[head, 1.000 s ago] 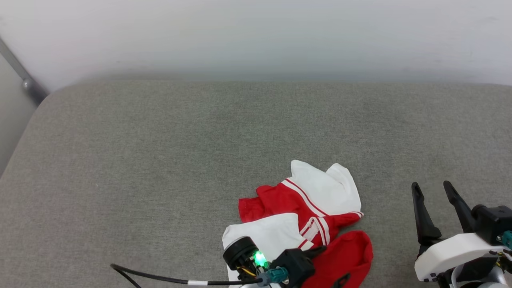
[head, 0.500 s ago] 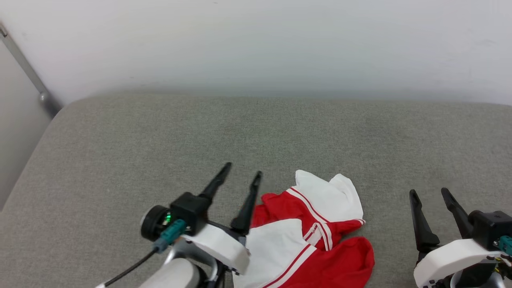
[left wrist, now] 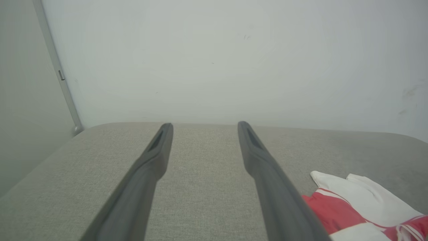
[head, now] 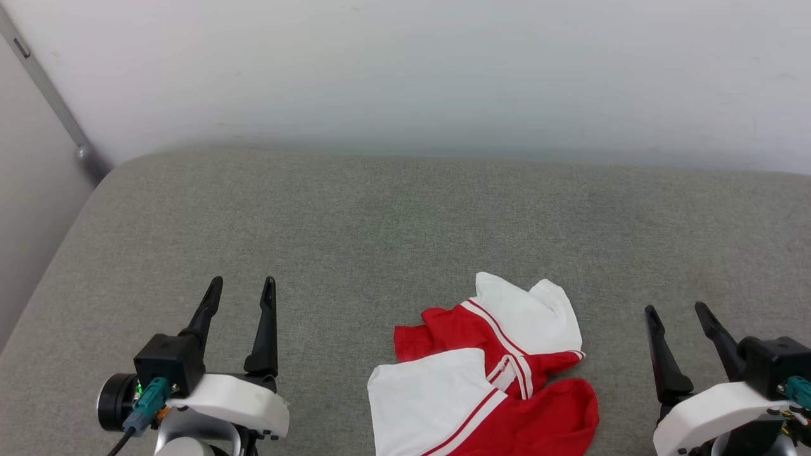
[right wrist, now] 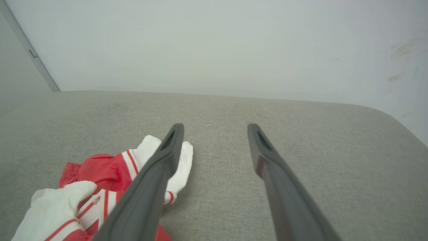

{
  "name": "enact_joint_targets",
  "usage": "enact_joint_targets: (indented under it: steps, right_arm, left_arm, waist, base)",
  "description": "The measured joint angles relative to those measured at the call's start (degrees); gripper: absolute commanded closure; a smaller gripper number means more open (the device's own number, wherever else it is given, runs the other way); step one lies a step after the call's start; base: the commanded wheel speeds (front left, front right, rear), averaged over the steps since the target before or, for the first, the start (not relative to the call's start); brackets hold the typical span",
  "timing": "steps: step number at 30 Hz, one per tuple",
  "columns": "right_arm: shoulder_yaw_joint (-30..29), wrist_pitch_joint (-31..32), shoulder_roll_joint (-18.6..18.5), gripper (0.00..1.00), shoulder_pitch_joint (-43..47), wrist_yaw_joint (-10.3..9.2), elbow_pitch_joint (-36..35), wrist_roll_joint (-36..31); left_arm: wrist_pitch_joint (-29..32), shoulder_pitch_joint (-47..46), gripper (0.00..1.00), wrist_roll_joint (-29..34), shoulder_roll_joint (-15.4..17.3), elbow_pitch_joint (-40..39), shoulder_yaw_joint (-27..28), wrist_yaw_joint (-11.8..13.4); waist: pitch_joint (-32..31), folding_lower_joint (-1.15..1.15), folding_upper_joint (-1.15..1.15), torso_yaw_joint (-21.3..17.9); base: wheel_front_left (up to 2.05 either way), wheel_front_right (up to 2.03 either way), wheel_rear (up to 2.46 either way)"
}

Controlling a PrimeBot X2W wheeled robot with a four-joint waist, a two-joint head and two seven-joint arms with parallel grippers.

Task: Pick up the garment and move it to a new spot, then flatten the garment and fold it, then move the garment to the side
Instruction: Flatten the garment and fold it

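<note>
The garment (head: 456,329) lies crumpled at lower centre of the head view on the grey cushion (head: 380,221), left hand (head: 244,283) lower left and right hand (head: 675,309) lower right, both spread wide, empty, clear of the cloth

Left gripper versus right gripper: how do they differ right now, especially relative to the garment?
The left gripper stands well apart from the garment, with a wide strip of bare grey cushion between them; the right gripper sits closer to it. In the head view, the left gripper's fingertips reach higher up the picture than the right gripper's. Shared: both are open, empty, and neither is touching the garment.
</note>
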Motion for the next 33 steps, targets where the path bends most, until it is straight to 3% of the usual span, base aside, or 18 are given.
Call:
enact_joint_targets:
  steps: [10,17,22,27,33]
  right_arm:
    - [-1.7,1.8,0.0,0.00,0.1,0.00,2.3,0.6]
    - [-5.5,5.9,0.0,0.00,-5.8,0.00,7.5,0.9]
    - [-4.8,16.3,-1.6,0.00,-13.7,0.00,13.1,2.3]
    - [0.7,30.6,-6.0,0.00,-21.1,0.00,16.1,5.3]
    - [4.9,43.9,-8.5,0.00,-25.0,0.00,17.9,8.3]
  left_arm:
    - [0.0,1.3,0.00,0.6,-0.4,-1.5,0.1,-0.2]
    - [-0.1,-1.0,0.00,2.9,-2.4,-3.5,1.9,-1.4]
    - [-0.1,-3.4,0.00,4.8,-4.4,-4.4,3.1,-3.4]
    - [-0.1,-5.9,0.00,6.4,-7.1,-3.6,4.1,-5.9]
    - [-0.2,-7.8,0.00,8.4,-9.8,-1.6,5.0,-9.1]
  waist:
    - [0.6,0.00,0.00,0.4]
    - [4.5,0.00,0.00,2.2]
    - [8.6,0.01,0.00,4.0]
    - [12.6,0.01,0.00,6.3]
    - [16.1,0.01,0.00,9.2]
  base:
    - [0.00,0.00,0.00]
    - [0.00,0.00,0.00]
    - [0.00,0.00,0.00]
    - [0.00,0.00,0.00]
    - [0.00,0.00,0.00]
